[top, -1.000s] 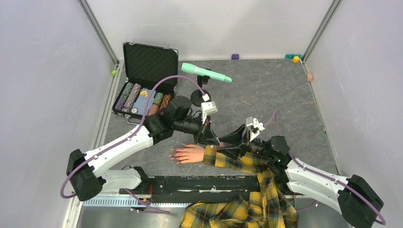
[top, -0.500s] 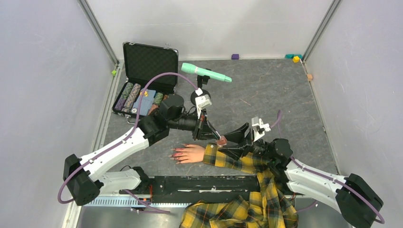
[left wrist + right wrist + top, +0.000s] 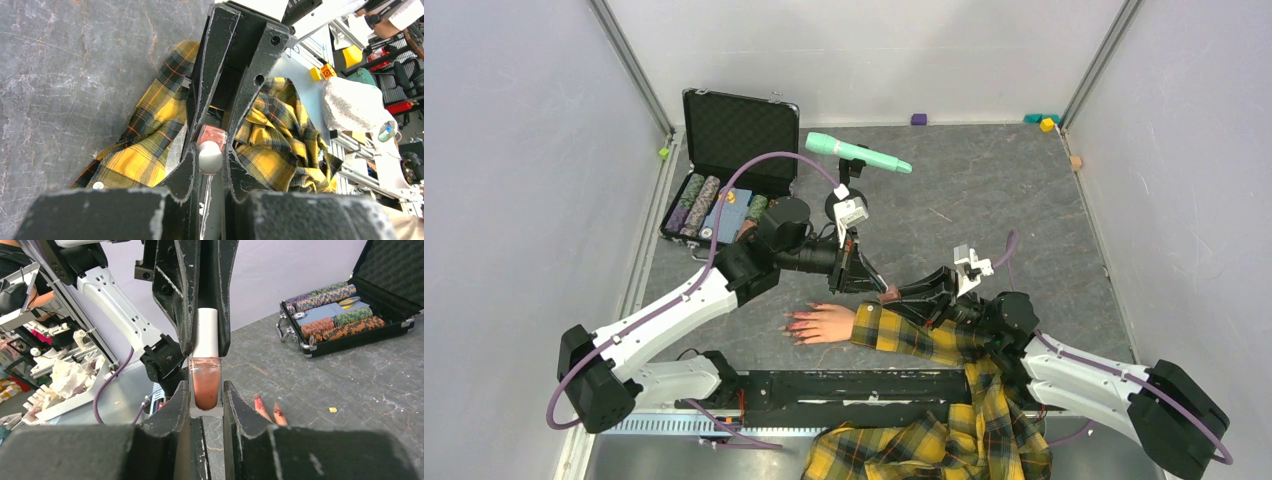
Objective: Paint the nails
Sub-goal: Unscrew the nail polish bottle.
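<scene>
Both closed beside the mannequin hand wrist: right gripper on the light, likely slick polish bottle, left gripper on its white cap (brush grip); hard glossy nails tip that hand's fingers.

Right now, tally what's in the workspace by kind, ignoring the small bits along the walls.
Open black case of poker chips: 1
Mint-green handheld device on its black stand: 1
Pale mannequin hand in yellow plaid sleeve: 1
White-capped pink polish bottle: 1
Total: 4
</scene>
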`<state>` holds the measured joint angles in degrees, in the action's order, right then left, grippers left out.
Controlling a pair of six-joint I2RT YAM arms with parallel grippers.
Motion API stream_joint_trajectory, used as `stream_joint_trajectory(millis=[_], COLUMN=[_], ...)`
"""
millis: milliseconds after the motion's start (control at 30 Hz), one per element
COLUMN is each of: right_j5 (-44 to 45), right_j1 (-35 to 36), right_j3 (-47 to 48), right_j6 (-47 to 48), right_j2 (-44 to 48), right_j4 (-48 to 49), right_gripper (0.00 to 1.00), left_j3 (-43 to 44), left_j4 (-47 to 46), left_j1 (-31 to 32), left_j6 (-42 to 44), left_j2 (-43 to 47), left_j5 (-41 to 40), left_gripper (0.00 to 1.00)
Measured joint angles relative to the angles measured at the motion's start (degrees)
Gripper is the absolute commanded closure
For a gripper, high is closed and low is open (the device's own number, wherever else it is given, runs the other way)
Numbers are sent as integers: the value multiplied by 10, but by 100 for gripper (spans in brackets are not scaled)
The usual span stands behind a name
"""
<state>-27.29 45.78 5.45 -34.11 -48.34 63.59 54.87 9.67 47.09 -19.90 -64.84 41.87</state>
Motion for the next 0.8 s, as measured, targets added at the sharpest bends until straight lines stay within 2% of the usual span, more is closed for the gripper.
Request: stream_joint_trajectory(millis=[333, 400, 633, 800], right_j5=[64, 112, 216, 318], right_j1=[16, 30, 64, 104], right_j3=[6, 21, 57, 105], right_j6=[43, 79, 147, 205], right_j2=[22, 28, 17, -34], right_j4=[-63, -111, -179, -221], right_gripper=[100, 100, 100, 100], left_j3=[-2, -2, -3, -14], left_j4=[0, -2, -18, -41], left_j1=[-12, -26, -60, -99], left_j6=[-4, -17, -53, -95], left_j2=[-10, -19, -41, -55], left_j5=[-17, -24, -29, -24], left_gripper=[98, 98, 98, 98])
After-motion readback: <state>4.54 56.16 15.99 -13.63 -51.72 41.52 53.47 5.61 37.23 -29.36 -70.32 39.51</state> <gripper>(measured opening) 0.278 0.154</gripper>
